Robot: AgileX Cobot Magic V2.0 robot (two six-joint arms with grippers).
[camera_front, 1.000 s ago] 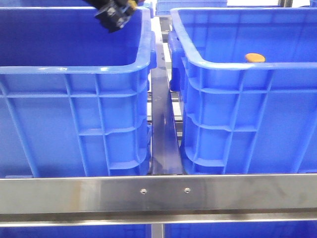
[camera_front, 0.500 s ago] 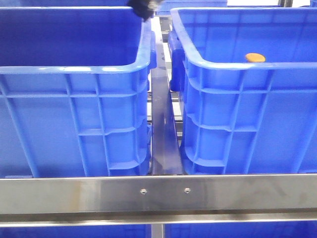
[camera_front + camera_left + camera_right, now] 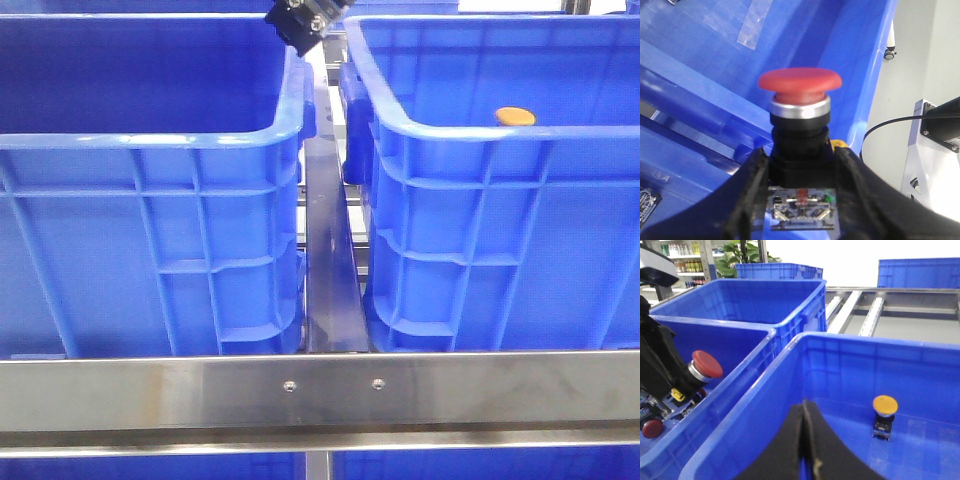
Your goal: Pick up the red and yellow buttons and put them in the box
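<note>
— any writing to read? 
— none legible. only clear tape patches on the left crate (image 3: 700,75) wall and a small circuit board under the red button (image 3: 800,86), too fine to make out. shelf goods far back in the right wrist view, labels blurred.

— left gripper (image 3: 801,200)? 
— clamped on the red button's black body, cap upward, held above the left crate (image 3: 150,130) near its far inner corner. from the front, only a dark tip (image 3: 297,20) at the top edge; red cap hidden there. right wrist view catches the cap (image 3: 707,363) side-on, plus another dark red button (image 3: 652,428) lying low in that crate.

— right gripper (image 3: 804,450)? 
— fingers pressed together, holding nothing, over the right box (image 3: 850,345).

— yellow button (image 3: 885,404)? 
— standing on the right box floor, apart from the fingers. front view shows just its orange-yellow cap (image 3: 515,116) over the rim (image 3: 480,135).
</note>
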